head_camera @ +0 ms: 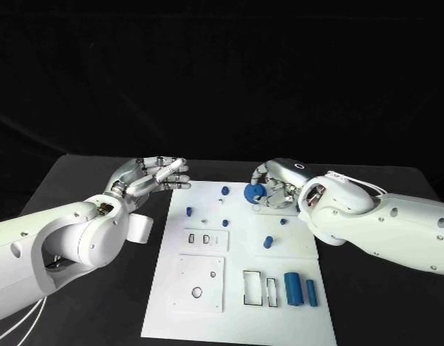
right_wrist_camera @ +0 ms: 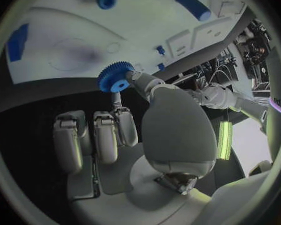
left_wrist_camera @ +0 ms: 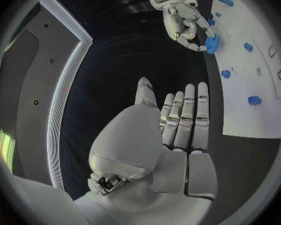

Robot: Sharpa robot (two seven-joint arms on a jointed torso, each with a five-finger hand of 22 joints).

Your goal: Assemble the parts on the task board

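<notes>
At the board's [head_camera: 181,306] far edge my right hand [head_camera: 274,186] is pinching the blue gear [head_camera: 251,192], left hand [head_camera: 158,175] empty beside it, so next I'd seat it on a peg.

just a black table [head_camera: 87,180] under everything, matte top, dark backdrop [head_camera: 222,72] hanging behind its far edge, a pale light strip [left_wrist_camera: 62,92] off to one side

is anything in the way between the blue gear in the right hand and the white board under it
Nothing visible. The right hand pinches the blue gear over the far end of the white board, and the board below it looks bare in the right wrist view. The left hand is off the board's left edge, holding nothing.
</notes>
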